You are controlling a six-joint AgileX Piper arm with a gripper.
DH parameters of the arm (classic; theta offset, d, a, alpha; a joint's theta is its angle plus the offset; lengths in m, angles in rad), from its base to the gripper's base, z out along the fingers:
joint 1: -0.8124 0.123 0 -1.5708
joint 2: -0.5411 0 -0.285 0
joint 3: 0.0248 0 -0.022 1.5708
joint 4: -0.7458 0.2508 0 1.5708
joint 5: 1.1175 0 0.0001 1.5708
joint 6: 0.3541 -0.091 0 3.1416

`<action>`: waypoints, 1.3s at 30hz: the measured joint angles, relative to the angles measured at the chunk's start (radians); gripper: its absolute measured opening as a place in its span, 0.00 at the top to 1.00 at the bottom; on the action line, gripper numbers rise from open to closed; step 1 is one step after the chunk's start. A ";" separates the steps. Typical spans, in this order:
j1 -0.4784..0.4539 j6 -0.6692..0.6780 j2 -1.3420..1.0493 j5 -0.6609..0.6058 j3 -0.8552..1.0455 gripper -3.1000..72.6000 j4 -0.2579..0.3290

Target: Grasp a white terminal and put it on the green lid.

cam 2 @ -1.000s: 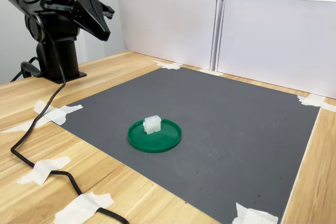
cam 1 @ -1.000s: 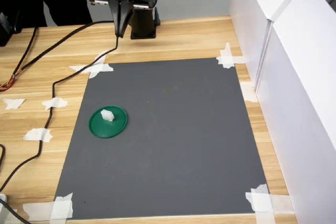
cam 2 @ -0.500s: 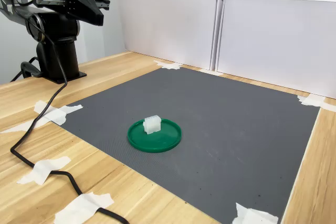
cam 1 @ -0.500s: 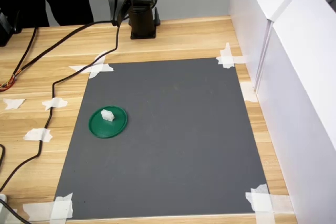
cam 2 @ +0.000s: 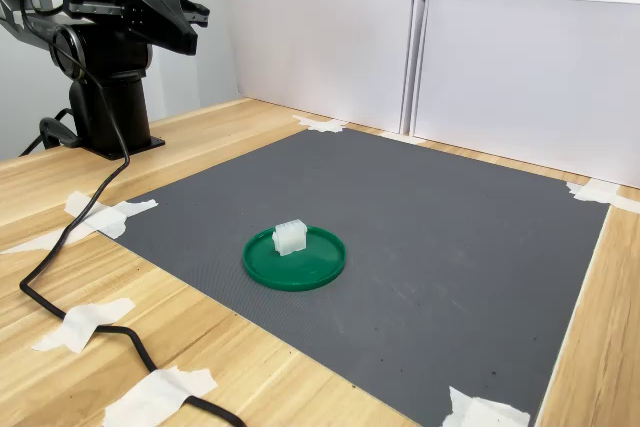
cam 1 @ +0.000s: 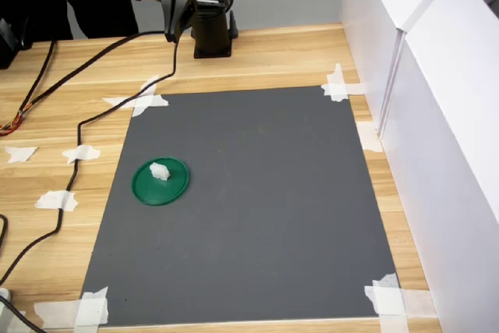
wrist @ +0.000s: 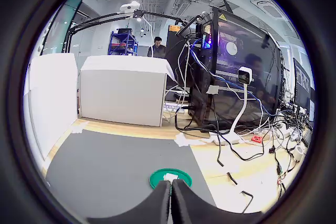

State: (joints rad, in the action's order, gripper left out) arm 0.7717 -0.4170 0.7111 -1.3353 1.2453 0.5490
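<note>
Terminal: the white terminal [cam 2: 290, 237] sits on the green lid [cam 2: 312, 269], placement looks done.
Gripper: the gripper [wrist: 171, 201] has jaws pressed together, empty, high near the arm base [cam 1: 212, 33].
Next: likely nothing beyond parking.

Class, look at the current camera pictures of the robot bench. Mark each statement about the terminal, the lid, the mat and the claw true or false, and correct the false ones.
1. The white terminal rests on the green lid. True.
2. The claw grips the terminal. False: it is shut on nothing, raised near the arm's base, far from the lid.
3. The lid lies on the dark grey mat. True.
4. The lid sits at the mat's centre. False: in the first exterior view it is near the mat's left edge.
5. White tape holds the mat's corners. True.
</note>
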 joint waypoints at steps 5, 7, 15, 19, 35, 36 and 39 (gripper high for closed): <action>0.000 -0.002 0.000 0.006 0.002 0.98 -0.005; 0.000 -0.002 0.000 0.009 0.003 0.98 -0.007; 0.000 -0.003 0.000 0.012 0.005 0.98 -0.010; 0.000 -0.003 0.000 0.017 0.006 0.98 -0.010; 0.000 -0.023 0.000 0.018 0.006 0.98 -0.010; 0.000 -0.030 0.000 0.018 0.006 0.98 -0.010; 0.000 -0.053 0.000 0.018 0.006 0.98 -0.010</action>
State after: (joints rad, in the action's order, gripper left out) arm 0.7717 -0.4696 0.7111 -1.3173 1.2516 0.5390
